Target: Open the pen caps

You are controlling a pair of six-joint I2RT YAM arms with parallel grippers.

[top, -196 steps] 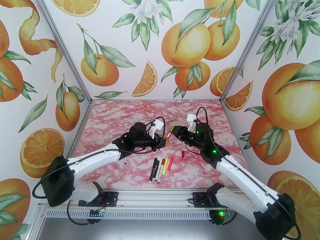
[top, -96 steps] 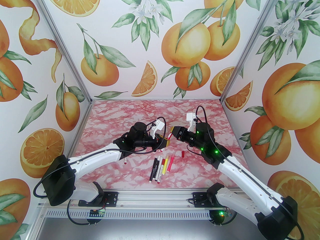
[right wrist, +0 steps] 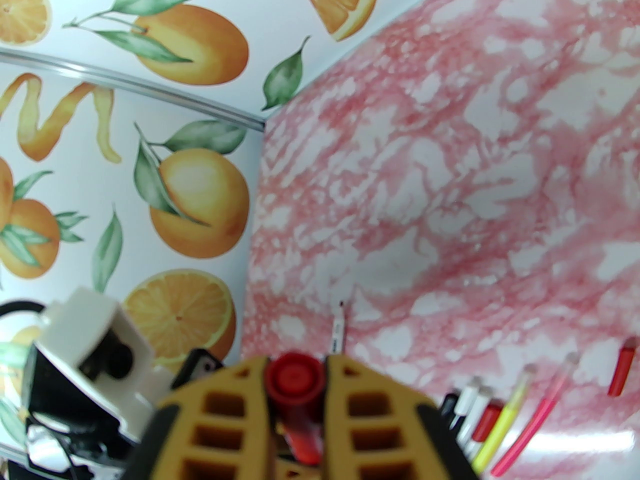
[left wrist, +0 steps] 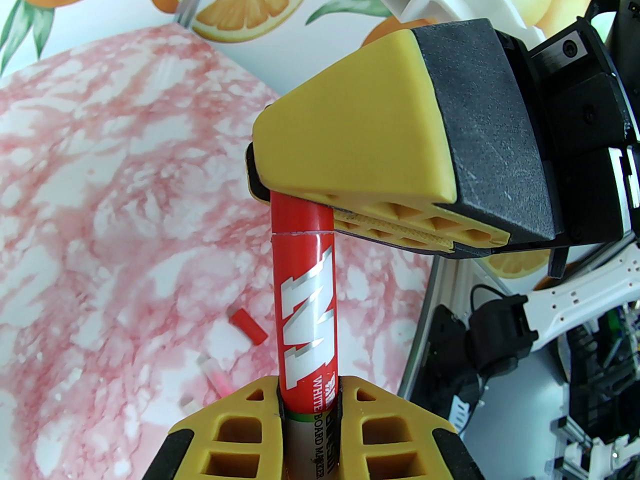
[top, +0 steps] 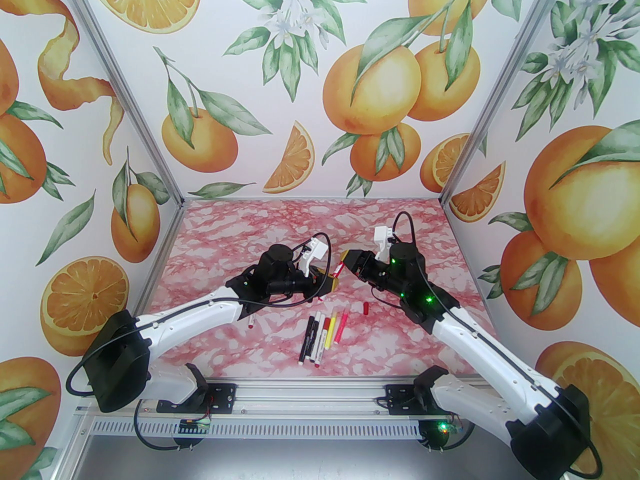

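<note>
Only the right arm has shifted, and slightly; the grip looks unchanged. Left fingers (left wrist: 240, 418) clench the pen (left wrist: 305, 318) by its barrel and right fingers (left wrist: 360, 118) clench its red cap (left wrist: 300, 213), above the middle of the worktop (top: 250, 228). The seam is closed, so this cap is not yet off (most work remains, I judge). One loose cap (top: 366, 308) lies right of the row of pens (top: 322, 335).

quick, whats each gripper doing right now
left gripper: closed, holding the red whiteboard marker by its barrel.
right gripper: closed on that marker's red cap, which is not yet off.
</note>
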